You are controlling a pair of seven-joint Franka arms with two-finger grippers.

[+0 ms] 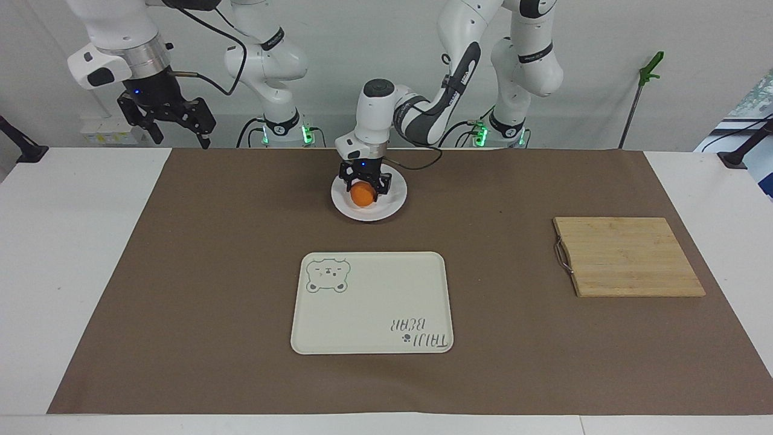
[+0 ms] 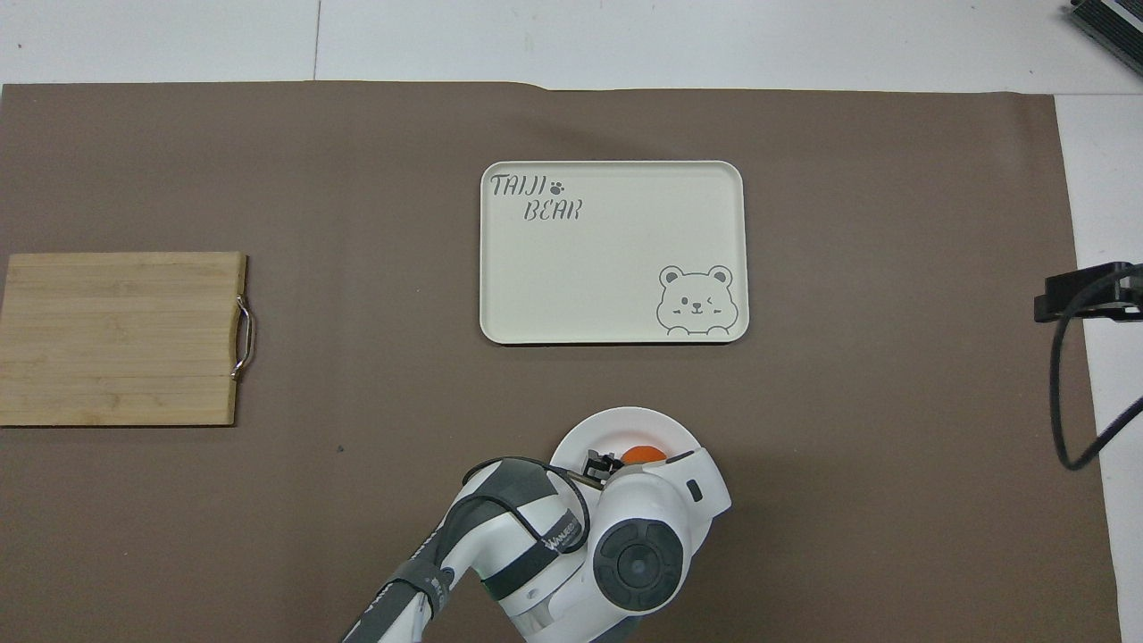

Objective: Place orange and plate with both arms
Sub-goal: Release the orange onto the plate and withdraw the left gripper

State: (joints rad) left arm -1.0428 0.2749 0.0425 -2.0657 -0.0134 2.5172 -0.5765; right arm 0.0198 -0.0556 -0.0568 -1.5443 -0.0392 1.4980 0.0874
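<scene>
The white plate (image 1: 391,207) sits on the brown mat near the robots, at the middle of the table. My left gripper (image 1: 362,191) is shut on the orange (image 1: 362,195) and holds it low over the plate's middle; I cannot tell whether the orange touches the plate. In the overhead view the left wrist covers most of the plate (image 2: 616,418), and only the top of the orange (image 2: 641,454) shows. My right gripper (image 1: 175,125) is open and empty, and waits raised over the table's edge at the right arm's end.
The cream bear tray (image 1: 371,302) lies empty, farther from the robots than the plate. A bamboo cutting board (image 1: 628,257) with a metal handle lies toward the left arm's end. The brown mat (image 1: 211,272) covers most of the table.
</scene>
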